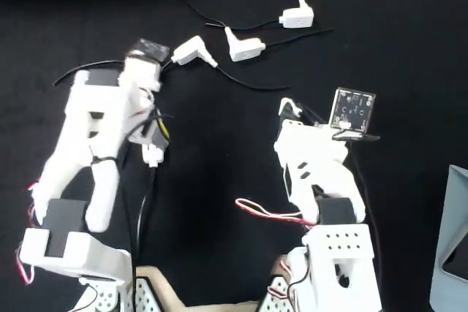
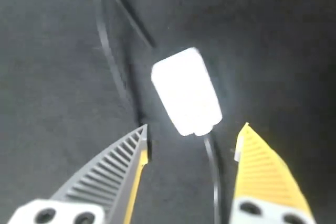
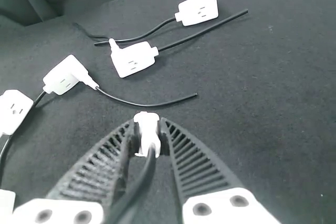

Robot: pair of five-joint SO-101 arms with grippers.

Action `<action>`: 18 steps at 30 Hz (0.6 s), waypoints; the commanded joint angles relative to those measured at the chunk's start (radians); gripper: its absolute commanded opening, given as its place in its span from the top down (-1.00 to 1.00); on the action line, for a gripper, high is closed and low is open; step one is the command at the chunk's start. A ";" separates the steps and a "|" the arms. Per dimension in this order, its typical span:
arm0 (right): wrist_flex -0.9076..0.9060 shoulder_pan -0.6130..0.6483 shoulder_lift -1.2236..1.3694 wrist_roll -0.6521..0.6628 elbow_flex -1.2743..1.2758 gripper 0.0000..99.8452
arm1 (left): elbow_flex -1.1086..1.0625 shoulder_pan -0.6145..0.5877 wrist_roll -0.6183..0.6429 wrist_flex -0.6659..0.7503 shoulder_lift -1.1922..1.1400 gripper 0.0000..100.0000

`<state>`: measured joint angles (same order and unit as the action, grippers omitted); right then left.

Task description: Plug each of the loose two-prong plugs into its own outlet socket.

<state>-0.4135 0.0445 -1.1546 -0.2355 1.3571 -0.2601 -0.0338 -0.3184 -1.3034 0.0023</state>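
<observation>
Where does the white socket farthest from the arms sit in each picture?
High view: the farthest socket lies near the top edge, right of centre.
Left wrist view: not in it.
Right wrist view: the socket lies beyond the others, farthest from the right pincer.
Shared landmark: the neighbouring socket, next nearer.

Left arm (image 1: 91, 133): stretched from the near left corner of the desk (image 1: 409, 49) toward its far edge.
Left gripper (image 2: 194, 127): pointed down at the desk, jaws spread wide, gripping nothing.
Right arm (image 1: 322, 169): rising from the near edge, right of middle, bent forward.
Right gripper (image 3: 147, 123): jaws closed around a white plug (image 3: 145, 134).
</observation>
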 commanded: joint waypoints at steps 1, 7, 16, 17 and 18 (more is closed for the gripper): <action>0.023 0.012 -0.010 -0.002 -0.008 0.98 | -0.130 0.024 0.051 0.216 -0.014 0.47; 0.023 0.012 -0.010 -0.002 -0.008 0.98 | -0.220 0.035 0.064 0.381 -0.110 0.49; 0.023 0.009 -0.010 -0.002 -0.008 0.98 | -0.236 0.150 -0.055 0.361 -0.123 0.95; 0.023 0.009 -0.010 -0.002 -0.008 0.98 | -0.240 0.173 -0.081 0.341 -0.123 0.94; 0.023 0.009 -0.010 -0.002 -0.008 0.98 | -0.243 0.194 -0.101 0.318 -0.123 0.94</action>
<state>-0.4135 0.0445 -1.1546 -0.2355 1.3571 -0.4902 0.0783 -0.3245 -0.9367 -0.1204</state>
